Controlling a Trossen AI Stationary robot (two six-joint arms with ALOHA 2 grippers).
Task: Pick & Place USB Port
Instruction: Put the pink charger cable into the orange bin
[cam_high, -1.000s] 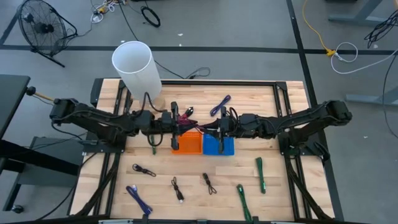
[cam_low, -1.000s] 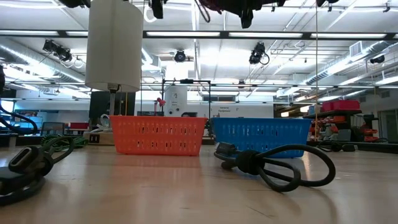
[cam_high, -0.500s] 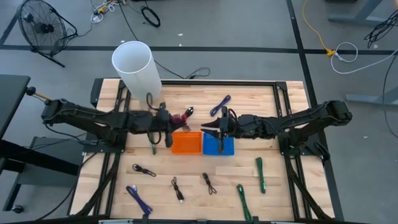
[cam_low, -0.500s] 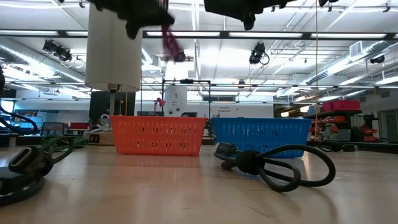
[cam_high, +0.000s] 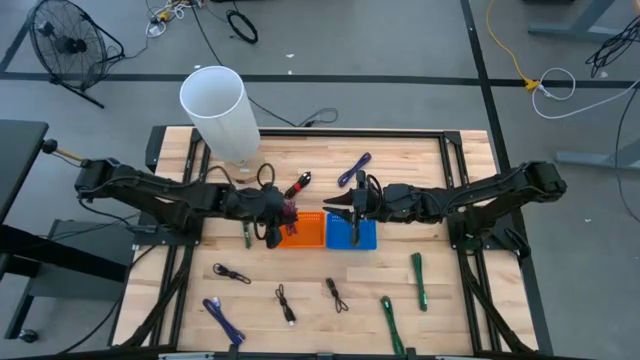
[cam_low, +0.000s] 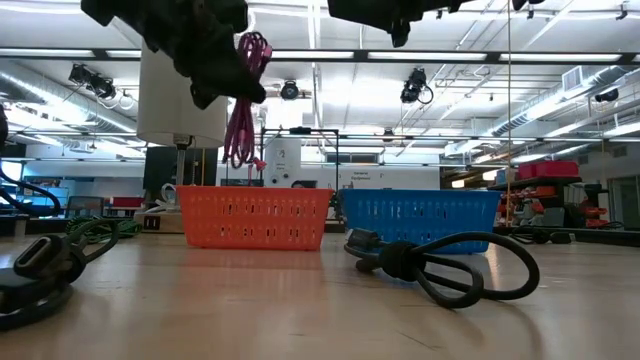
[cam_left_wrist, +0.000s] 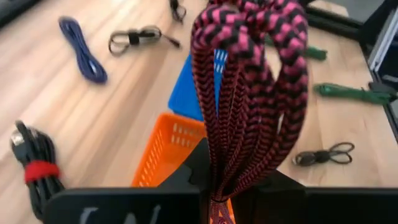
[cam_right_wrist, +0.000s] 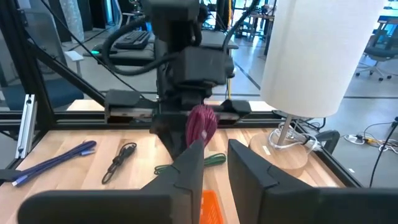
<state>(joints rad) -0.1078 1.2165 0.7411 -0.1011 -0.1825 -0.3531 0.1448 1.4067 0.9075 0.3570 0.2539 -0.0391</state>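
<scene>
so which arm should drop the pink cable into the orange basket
Left. The left gripper already holds the pink braided cable, hanging above the orange basket, at its left end in the high view. The right gripper is open and empty, over the blue basket.

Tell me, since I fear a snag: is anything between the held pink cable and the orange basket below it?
Nothing visible. The left gripper holds the pink cable hanging in open air above the orange basket; the right gripper waits over the blue basket.
</scene>
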